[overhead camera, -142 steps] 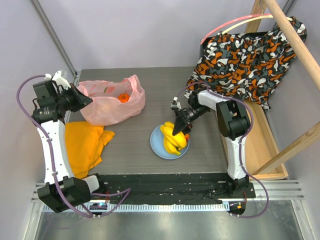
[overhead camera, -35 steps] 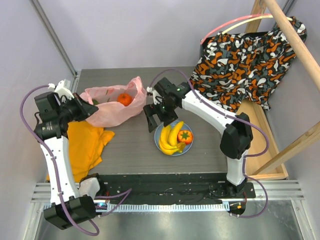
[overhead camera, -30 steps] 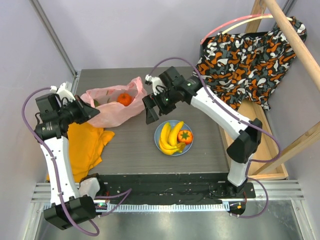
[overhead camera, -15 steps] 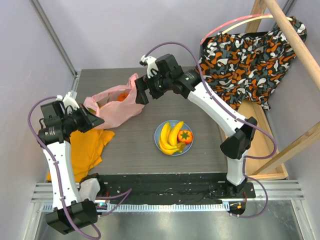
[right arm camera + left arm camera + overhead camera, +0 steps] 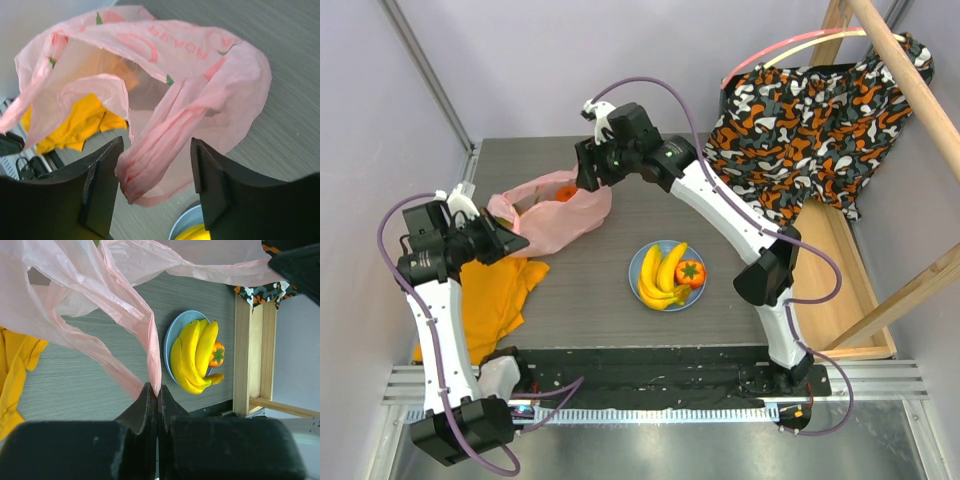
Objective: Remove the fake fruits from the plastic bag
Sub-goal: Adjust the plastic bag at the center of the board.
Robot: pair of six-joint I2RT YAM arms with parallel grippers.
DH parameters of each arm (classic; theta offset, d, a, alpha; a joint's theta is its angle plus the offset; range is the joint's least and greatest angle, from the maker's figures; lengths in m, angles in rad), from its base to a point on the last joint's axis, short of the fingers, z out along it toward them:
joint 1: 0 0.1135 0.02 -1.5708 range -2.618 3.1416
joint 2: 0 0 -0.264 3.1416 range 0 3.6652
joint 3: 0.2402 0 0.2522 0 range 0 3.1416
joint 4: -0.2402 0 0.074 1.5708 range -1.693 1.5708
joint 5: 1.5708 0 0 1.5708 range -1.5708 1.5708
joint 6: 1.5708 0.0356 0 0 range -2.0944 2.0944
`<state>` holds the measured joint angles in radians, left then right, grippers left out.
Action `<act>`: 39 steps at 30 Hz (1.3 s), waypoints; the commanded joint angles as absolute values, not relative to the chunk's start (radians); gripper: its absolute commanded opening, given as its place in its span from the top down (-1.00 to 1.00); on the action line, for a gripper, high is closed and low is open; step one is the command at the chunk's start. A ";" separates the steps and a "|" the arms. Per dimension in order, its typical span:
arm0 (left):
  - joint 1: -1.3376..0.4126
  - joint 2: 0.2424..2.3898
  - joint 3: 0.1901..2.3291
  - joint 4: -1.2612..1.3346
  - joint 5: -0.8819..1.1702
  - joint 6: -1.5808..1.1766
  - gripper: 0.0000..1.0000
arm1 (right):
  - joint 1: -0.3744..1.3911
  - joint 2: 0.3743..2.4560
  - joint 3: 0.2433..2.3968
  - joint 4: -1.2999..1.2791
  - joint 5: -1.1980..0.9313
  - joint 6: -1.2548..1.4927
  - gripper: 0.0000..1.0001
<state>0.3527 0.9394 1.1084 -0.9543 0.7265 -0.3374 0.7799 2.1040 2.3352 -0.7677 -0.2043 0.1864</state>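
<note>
- Your left gripper point(image 5: 157, 391) was pinched shut on a thin edge of the pink plastic bag point(image 5: 125, 295).
- Your right gripper point(image 5: 156, 150) stood wide at the bag's mouth, its jaws either side of a bunched fold and not clamped.
- An orange fruit point(image 5: 563, 192) sat inside the bag.
- The banana bunch point(image 5: 660, 275) and the red green-topped fruit point(image 5: 690, 271) lay on the light-blue plate point(image 5: 636, 262), apart from the bag.
- An orange cloth point(image 5: 485, 290) lay beside the bag.

Translucent pink plastic bag point(image 5: 558, 216), crumpled with its mouth open, near the far-left corner of the surface point(image 5: 590, 290); one orange fruit point(image 5: 563, 192) inside. Yellow banana bunch point(image 5: 660, 276) and red green-topped fruit point(image 5: 690, 271) lie touching, toward the near edge.
</note>
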 commanded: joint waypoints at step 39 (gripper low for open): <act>-0.031 1.097 1.109 -0.870 0.793 -0.302 1.00 | 0.416 1.371 1.406 -0.727 -0.267 -0.037 -0.18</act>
<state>-0.0341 1.1675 1.1545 -0.9245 0.7898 -0.2543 0.4149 1.4494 1.2579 -0.7582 -0.2535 0.0132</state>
